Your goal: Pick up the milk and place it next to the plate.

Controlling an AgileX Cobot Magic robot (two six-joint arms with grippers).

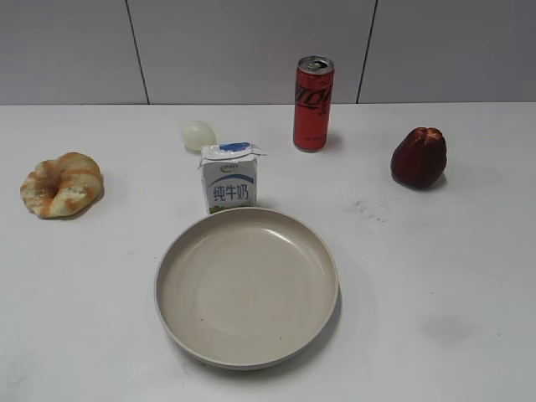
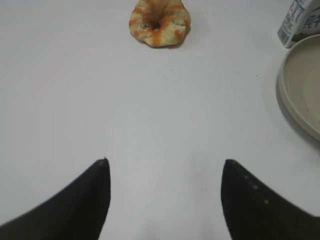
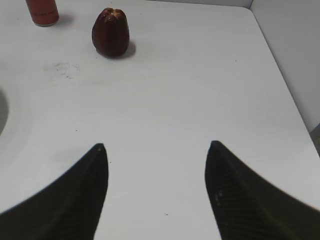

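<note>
The milk [image 1: 229,179] is a small white carton with blue characters, standing upright just behind the beige plate [image 1: 176,314], close to its far rim. In the left wrist view the milk [image 2: 300,22] and the plate's rim [image 2: 287,95] show at the right edge. My left gripper [image 2: 165,162] is open and empty over bare table, well left of the plate. My right gripper [image 3: 156,145] is open and empty over bare table, right of the plate's edge [image 3: 2,112]. Neither gripper shows in the exterior view.
A twisted bread roll [image 1: 61,184] lies at the left, also in the left wrist view [image 2: 159,22]. A pale egg [image 1: 198,135] sits behind the milk. A tall red can [image 1: 313,104] stands at the back. A dark red fruit [image 1: 419,157] sits at the right, well in from the table's right edge [image 3: 280,75].
</note>
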